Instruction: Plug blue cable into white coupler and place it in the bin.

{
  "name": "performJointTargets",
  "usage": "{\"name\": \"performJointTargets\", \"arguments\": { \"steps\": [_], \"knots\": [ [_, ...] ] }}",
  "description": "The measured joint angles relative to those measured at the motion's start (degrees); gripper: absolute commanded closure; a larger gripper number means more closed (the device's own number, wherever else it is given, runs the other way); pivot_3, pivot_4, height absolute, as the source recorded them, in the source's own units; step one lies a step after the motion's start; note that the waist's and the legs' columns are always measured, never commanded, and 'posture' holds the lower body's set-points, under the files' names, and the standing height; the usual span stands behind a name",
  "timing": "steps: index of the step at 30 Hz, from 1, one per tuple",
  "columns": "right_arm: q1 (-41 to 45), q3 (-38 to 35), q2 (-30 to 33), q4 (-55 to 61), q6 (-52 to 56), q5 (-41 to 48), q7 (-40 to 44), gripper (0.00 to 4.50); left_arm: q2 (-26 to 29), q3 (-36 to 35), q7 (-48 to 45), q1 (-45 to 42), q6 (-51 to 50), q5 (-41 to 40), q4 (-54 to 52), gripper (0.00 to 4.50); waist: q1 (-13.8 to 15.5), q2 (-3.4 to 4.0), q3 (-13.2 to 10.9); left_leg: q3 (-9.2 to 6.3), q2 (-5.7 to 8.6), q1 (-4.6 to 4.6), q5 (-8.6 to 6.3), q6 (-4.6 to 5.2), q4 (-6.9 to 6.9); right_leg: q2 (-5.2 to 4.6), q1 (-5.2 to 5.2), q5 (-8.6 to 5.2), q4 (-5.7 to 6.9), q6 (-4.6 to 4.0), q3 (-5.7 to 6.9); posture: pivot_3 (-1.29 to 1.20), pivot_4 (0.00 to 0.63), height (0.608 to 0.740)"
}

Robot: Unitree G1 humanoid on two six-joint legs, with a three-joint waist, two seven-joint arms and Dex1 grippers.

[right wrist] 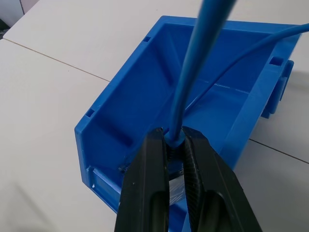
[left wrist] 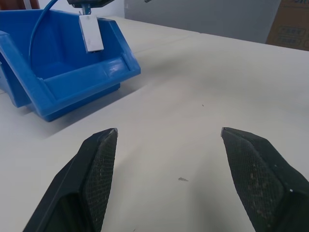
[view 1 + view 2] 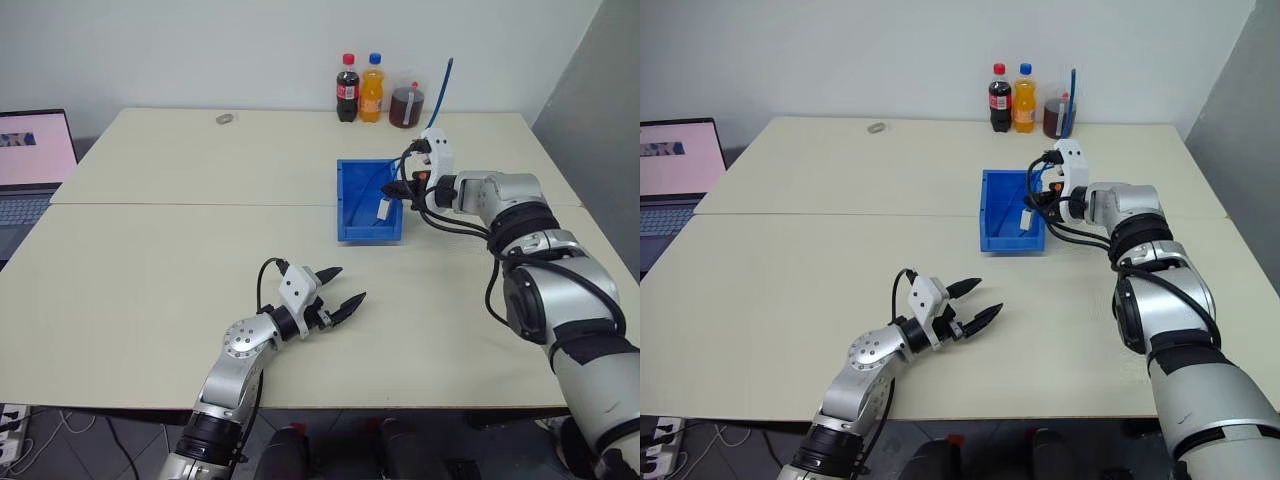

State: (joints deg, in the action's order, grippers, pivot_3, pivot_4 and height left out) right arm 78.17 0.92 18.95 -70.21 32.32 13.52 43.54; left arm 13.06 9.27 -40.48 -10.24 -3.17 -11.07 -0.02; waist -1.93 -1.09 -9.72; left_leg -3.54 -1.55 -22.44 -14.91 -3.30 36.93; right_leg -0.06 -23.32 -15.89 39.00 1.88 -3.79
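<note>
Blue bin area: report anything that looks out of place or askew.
Nothing is spilled or damaged. The right end effector, shut on the blue cable, dangles the white coupler over the bin; the cable's free end sticks up above the arm.

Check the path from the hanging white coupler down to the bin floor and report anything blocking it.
Nothing visible blocks it. The right pincer holds the blue cable, with the white coupler hanging over the bin, whose floor shows just cable slack.

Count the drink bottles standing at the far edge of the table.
2: a dark cola plastic bottle with a red cap and, touching its right side, an orange soda plastic bottle with a blue cap. None appear hidden.
</note>
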Motion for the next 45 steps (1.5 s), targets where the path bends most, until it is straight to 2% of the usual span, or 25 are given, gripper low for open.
{"name": "performJointTargets", "arguments": {
  "steps": [7, 9, 14, 20, 25, 32, 35, 37, 39, 41, 45],
  "knots": [
    [2.0, -0.3, -2.4, -3.3, -1.9, -3.7, 0.0, 4.37, -0.1, 0.5, 0.1, 0.0, 0.1, 0.2, 0.0, 0.9, -0.1, 0.03, 0.0, -0.02, 0.0, 0.0, 0.0, 0.0, 0.01, 0.0, 0.0, 0.0, 0.01, 0.0, 0.01, 0.0, 0.15, 0.74],
    [2.0, -0.3, -2.8, -3.9, -2.7, -4.6, -0.2, 3.67, -0.1, 0.5, 0.4, 0.0, 0.1, 0.3, 0.0, 0.9, -0.1, 0.03, 0.0, -0.01, 0.01, -0.01, 0.0, 0.0, 0.01, 0.0, 0.0, 0.0, 0.01, 0.0, 0.01, 0.0, 0.15, 0.74],
    [2.1, -0.9, -3.4, -4.4, -4.6, -6.3, 0.0, 2.69, -0.1, 0.5, 1.0, 0.0, 0.1, 0.7, 0.0, 0.9, -0.1, 0.03, 0.0, -0.02, 0.0, -0.01, 0.0, 0.0, 0.01, 0.0, 0.0, 0.0, 0.01, 0.0, 0.01, 0.0, 0.15, 0.74],
    [2.7, -2.0, -3.7, -4.4, -6.2, -7.4, -1.2, 1.14, 0.0, 0.5, 1.1, 0.0, 0.2, 0.8, 0.0, 0.9, -0.1, 0.03, 0.0, -0.02, 0.0, -0.01, 0.0, 0.0, 0.01, 0.0, 0.0, 0.0, 0.02, 0.0, 0.01, 0.0, 0.15, 0.74],
    [3.4, -4.3, -3.7, -4.5, -8.3, -7.7, -4.7, 0.04, 0.0, 0.5, 1.1, 0.0, 0.3, 0.9, 0.0, 0.9, -0.1, 0.04, 0.0, -0.02, 0.0, -0.02, 0.0, 0.0, 0.01, 0.0, 0.0, 0.0, 0.02, 0.0, 0.01, 0.0, 0.15, 0.74],
    [4.7, -6.7, -1.8, -2.6, -12.2, -7.7, -7.4, 0.04, -0.3, -0.2, 3.4, -0.2, 1.4, 1.3, 0.0, 0.9, 0.0, 0.06, 0.0, -0.02, 0.01, -0.04, 0.0, 0.0, 0.01, -0.01, -0.02, 0.0, 0.01, 0.0, 0.01, 0.0, 0.15, 0.74],
    [3.1, -8.3, -0.2, 5.1, -14.4, -7.0, -9.2, 0.04, -1.0, -2.1, 7.7, -0.2, 2.2, 2.7, 0.0, 0.9, 0.0, 0.06, 0.0, -0.05, 0.0, -0.06, 0.0, 0.0, 0.02, -0.02, -0.02, 0.0, 0.01, 0.0, 0.02, 0.0, 0.15, 0.74],
    [-0.8, -9.3, 0.0, 12.5, -14.7, -6.0, -11.1, 0.04, -1.7, -3.1, 9.6, -0.2, 2.3, 2.8, -0.1, 0.9, 0.1, 0.04, 0.0, -0.07, 0.0, -0.07, 0.0, 0.0, -0.01, -0.04, 0.0, 0.0, -0.02, 0.0, 0.04, 0.0, 0.15, 0.74],
    [-8.2, -10.8, -0.9, 22.9, -15.1, -5.2, -14.1, 0.04, -2.5, -4.3, 12.0, -0.3, 2.3, 2.7, -0.3, 0.9, 0.1, 0.03, 0.0, -0.11, -0.01, -0.08, 0.0, 0.0, 0.03, -0.06, 0.02, 0.0, 0.01, 0.0, 0.07, 0.0, 0.15, 0.74],
    [-20.2, -12.1, -4.6, 37.4, -14.7, -3.3, -18.7, 0.04, -4.2, -7.1, 16.6, -1.3, 1.8, 2.7, -0.5, 0.9, 0.1, 0.03, 0.0, -0.17, -0.01, -0.14, 0.0, 0.0, 0.05, -0.1, 0.0, 0.01, 0.05, 0.01, 0.09, 0.0, 0.15, 0.74],
    [-33.3, -11.8, -8.5, 51.8, -12.0, -3.2, -24.4, 0.04, -5.0, -9.7, 22.8, -3.7, 0.4, 3.9, -3.1, 0.9, 0.1, 0.05, 0.0, -0.15, 0.02, -0.2, 0.01, -0.01, 0.07, -0.13, -0.08, 0.05, 0.09, 0.07, 0.06, 0.0, 0.15, 0.74]
  ]
}}
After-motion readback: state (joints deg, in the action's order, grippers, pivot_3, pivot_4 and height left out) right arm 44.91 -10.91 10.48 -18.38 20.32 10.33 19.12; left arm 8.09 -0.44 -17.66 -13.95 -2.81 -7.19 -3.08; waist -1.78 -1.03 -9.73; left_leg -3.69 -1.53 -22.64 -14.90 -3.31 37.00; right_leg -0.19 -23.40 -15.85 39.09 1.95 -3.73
